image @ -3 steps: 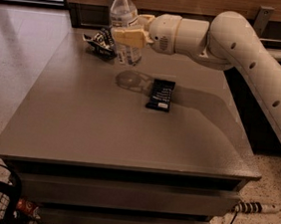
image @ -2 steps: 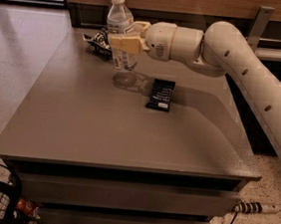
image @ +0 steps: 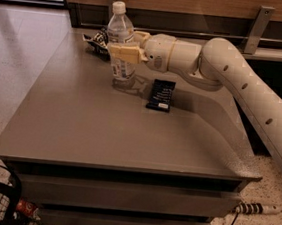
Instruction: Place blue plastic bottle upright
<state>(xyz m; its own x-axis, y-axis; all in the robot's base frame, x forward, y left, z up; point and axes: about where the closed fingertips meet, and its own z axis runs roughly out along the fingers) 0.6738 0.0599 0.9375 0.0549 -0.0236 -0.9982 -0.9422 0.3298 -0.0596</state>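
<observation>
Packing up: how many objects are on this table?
3. The blue plastic bottle, upright, clamped in the gripper; a snack bag behind it; a dark packet to its right. The arm may hide more.

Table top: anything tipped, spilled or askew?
Nothing stands out. The blue plastic bottle is upright, cap on, with the gripper shut around its middle. The dark packet lies flat on the table beside it; the crumpled snack bag sits behind, near the far edge.

one view | high, angled down at table point(image: 104, 130) | tool point(image: 122, 43) on bottle point(image: 121, 71), far side
</observation>
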